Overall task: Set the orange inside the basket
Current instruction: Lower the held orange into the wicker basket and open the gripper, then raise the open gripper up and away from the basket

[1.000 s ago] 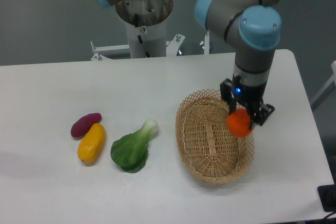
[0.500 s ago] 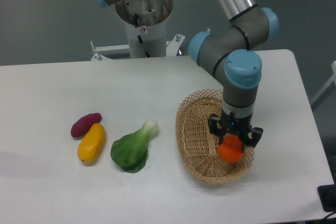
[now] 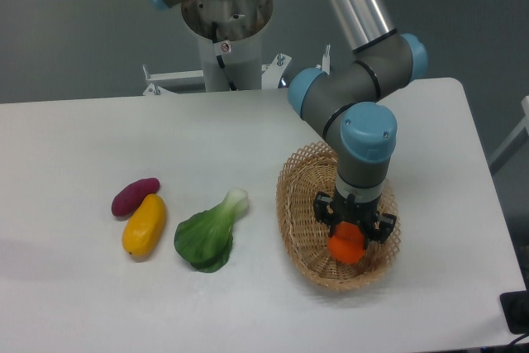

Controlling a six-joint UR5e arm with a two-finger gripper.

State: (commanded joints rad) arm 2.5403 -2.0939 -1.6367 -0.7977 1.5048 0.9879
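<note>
No readable brands, labels or writing anywhere. White desk (image 3: 248, 130), matte, rounded far-right corner; grey floor behind it, my metal base column (image 3: 225, 26) standing past the far edge with a white bracket at its foot. Something dark at the near-right corner, cut off, can't tell what.

My end effector (image 3: 350, 233) points straight down into the basket (image 3: 299, 204), fingers closed on the orange (image 3: 347, 247), one dark finger on each side of it. The orange is low inside the basket, in its near-right part; can't tell if it touches the basket floor. The orange is round, so no long axis to give.

The basket is an oval, tan wicker, lacy open rim, long axis running from the far edge toward the near edge of the desk, slightly tilted toward the near-right corner. It sits on the right half of the desk, closer to the near edge than the far.

Left half of the desk: green leafy vegetable (image 3: 208, 234) with white stalk pointing toward the basket's far end, well apart from it. Further left, yellow-orange elongated fruit (image 3: 144, 225), long axis roughly far-to-near, touching or just beside a purple sweet potato (image 3: 135, 195) lying at its far end, angled toward the far-right.
</note>
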